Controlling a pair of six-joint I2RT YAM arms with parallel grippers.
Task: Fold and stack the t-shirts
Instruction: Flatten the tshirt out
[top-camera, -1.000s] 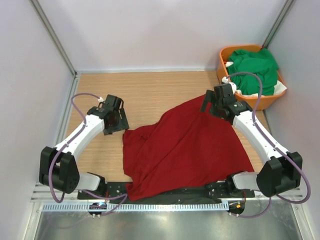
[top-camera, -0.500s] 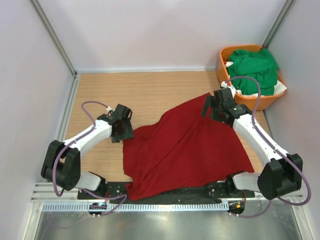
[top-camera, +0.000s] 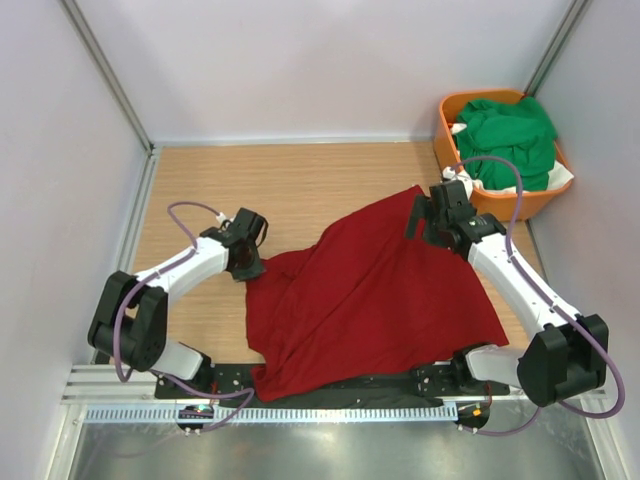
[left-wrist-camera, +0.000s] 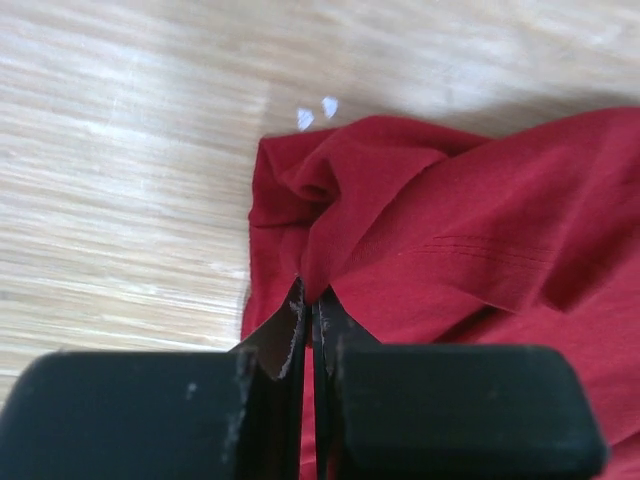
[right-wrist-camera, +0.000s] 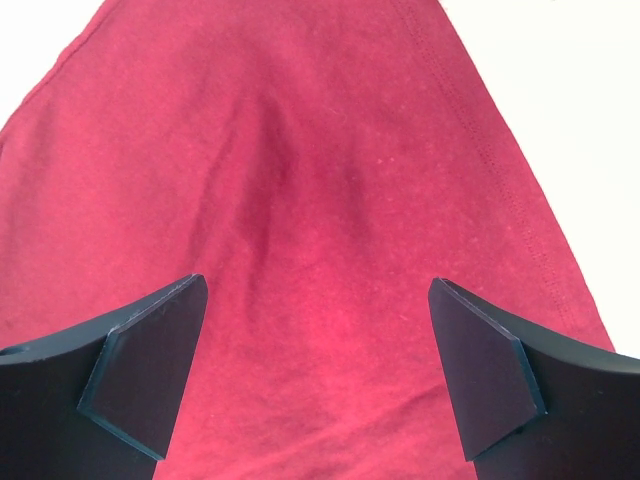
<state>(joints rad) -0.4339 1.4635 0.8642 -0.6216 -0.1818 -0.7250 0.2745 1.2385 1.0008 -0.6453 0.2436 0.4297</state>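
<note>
Left wrist view: left jaws clenched on a bunched fold at the edge of the dark red cotton t-shirt (left-wrist-camera: 450, 230), right where cloth meets the pale wooden counter (left-wrist-camera: 120, 150). Right wrist view: right jaws spread wide over flat red fabric w/ a stitched hem along one side; nothing gripped, and can't tell if they touch the cloth.

Top view: red tee lies crumpled, roughly diamond-shaped, mid-counter betw. both arms, its near edge reaching the arm bases. Bright green t-shirts (top-camera: 512, 135) sit heaped in an orange plastic basket (top-camera: 447, 128) at the far right corner.

Step in hand, by my read: taking hold to spread the red tee flat before folding; nothing folded or stacked yet. Next move prob. has the left arm alone drag the tee's left edge out, then let go.

Hard to tell: which part of the tee (sleeve, hem, collar) the left jaws hold; how many green tees; two small white specks beyond the red cloth, unidentifiable.
</note>
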